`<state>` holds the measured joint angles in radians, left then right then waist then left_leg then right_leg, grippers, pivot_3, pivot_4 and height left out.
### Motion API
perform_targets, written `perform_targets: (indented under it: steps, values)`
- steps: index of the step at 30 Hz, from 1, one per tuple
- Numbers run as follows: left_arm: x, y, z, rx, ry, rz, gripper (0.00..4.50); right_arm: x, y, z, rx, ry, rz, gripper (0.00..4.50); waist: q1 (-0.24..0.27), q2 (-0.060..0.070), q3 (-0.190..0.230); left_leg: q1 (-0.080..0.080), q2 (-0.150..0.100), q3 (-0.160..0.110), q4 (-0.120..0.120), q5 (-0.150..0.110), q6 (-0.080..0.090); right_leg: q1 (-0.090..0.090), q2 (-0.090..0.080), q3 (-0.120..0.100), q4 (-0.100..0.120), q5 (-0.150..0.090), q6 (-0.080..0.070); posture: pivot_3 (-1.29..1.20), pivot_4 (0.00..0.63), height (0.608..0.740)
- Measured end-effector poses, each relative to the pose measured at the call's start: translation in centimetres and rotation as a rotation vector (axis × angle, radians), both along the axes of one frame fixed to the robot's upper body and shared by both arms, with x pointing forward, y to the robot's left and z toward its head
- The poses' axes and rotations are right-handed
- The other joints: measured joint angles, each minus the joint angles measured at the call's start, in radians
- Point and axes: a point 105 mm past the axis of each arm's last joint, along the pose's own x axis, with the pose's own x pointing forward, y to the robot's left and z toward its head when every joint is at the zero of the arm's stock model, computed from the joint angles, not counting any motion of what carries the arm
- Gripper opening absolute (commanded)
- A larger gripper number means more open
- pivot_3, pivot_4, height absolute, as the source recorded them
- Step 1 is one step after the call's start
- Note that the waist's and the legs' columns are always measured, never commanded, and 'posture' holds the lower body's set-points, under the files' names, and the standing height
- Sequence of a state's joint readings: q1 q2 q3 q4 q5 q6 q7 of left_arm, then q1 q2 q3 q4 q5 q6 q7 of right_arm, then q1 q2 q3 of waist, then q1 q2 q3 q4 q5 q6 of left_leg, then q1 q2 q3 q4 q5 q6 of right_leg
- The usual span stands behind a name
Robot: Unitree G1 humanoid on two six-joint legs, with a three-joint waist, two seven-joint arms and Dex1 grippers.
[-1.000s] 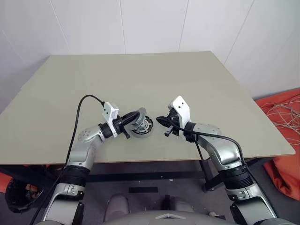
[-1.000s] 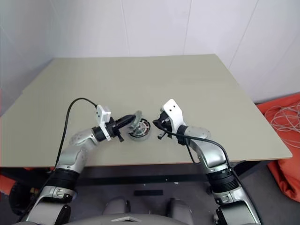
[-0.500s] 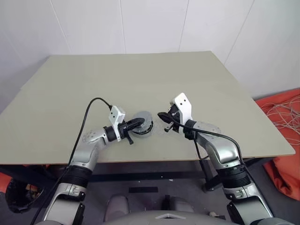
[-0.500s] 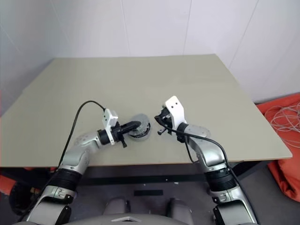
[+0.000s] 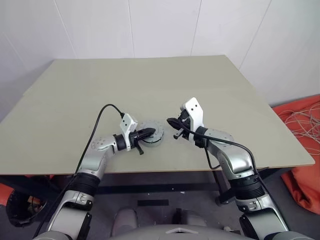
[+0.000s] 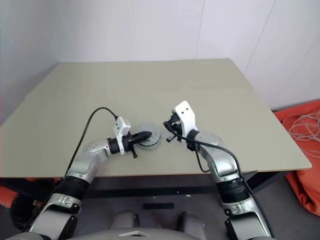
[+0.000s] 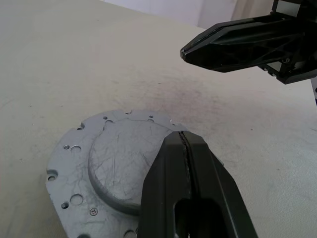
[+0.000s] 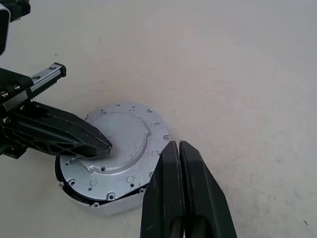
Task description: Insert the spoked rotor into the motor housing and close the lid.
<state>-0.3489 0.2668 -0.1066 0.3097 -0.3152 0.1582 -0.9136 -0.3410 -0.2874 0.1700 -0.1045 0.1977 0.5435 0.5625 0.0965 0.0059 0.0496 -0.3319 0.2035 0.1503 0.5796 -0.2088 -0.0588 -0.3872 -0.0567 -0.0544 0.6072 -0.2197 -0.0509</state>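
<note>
The silver-grey lid (image 8: 119, 144) with its notched edge lies flat on top of the motor housing, of which a dark lower edge (image 8: 60, 179) shows. The lid (image 5: 155, 131) sits near the table's front middle. The spoked rotor is hidden beneath it. My left gripper (image 5: 151, 132) is shut, its black fingers (image 8: 74, 134) reaching over the lid's raised centre (image 7: 119, 158) with the tip at or just above the surface. My right gripper (image 5: 170, 121) is shut and empty, hovering just right of the lid, its tip (image 7: 185, 51) pointing toward the left gripper.
The beige table (image 5: 150, 80) is bare around the stack, with its front edge close behind my arms. On the floor to the right lies an orange heap (image 5: 305, 130) with white cord on it.
A second ago the lid stood tilted at my left gripper above the exposed windings. It now lies flat on the housing, and the left gripper has sunk with it. The right gripper moved only slightly.
</note>
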Motion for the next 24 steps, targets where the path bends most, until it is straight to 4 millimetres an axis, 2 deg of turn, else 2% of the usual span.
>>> perform_targets:
  steps: [5,9,12,15,21,24]
  values:
    - [-0.5,0.4,1.0,-0.043,-0.048,0.022,0.02,0.0,0.0,0.0,0.001,0.0,-0.001,0.0,-0.001,0.0,0.0,-0.003,0.0,0.0,-0.001,0.0,0.0,-0.003,0.0,0.0,0.0,0.003,-0.005,0.0,0.0,0.74]
    - [-0.3,1.3,4.7,-0.137,-0.125,0.072,0.02,0.0,0.0,-0.1,0.002,0.0,0.001,0.0,-0.001,0.0,0.0,-0.004,0.0,0.0,-0.001,0.0,0.0,-0.003,0.0,0.0,0.0,0.003,-0.006,0.0,0.0,0.74]
    - [-0.2,2.4,6.2,-0.179,-0.141,0.101,0.02,0.0,-0.1,-0.2,0.002,0.003,0.0,0.0,-0.002,0.001,0.001,-0.003,0.0,0.0,-0.001,0.0,0.0,-0.003,0.0,0.0,0.0,0.002,-0.004,0.0,0.0,0.74]
    - [-0.6,3.7,5.5,-0.14,-0.113,0.093,0.59,0.0,-0.1,-0.2,0.001,0.003,0.0,0.0,-0.004,0.001,0.001,-0.003,0.0,0.001,-0.001,0.0,0.0,-0.003,0.001,0.0,0.0,0.0,0.0,0.0,0.0,0.74]
    - [-1.0,6.3,2.9,-0.026,-0.062,0.063,2.63,0.1,0.0,-0.1,0.001,0.0,0.006,0.0,-0.001,0.001,0.001,-0.002,0.0,0.0,-0.001,0.0,0.0,-0.003,0.0,0.0,-0.001,0.0,0.0,0.0,0.0,0.74]
    - [-0.9,6.9,2.2,-0.003,-0.062,0.043,3.67,0.1,0.1,0.0,0.001,0.0,0.007,0.0,-0.001,0.001,0.001,-0.002,0.0,0.0,-0.001,0.0,0.0,-0.003,0.0,0.0,-0.001,0.0,0.0,0.0,0.0,0.74]
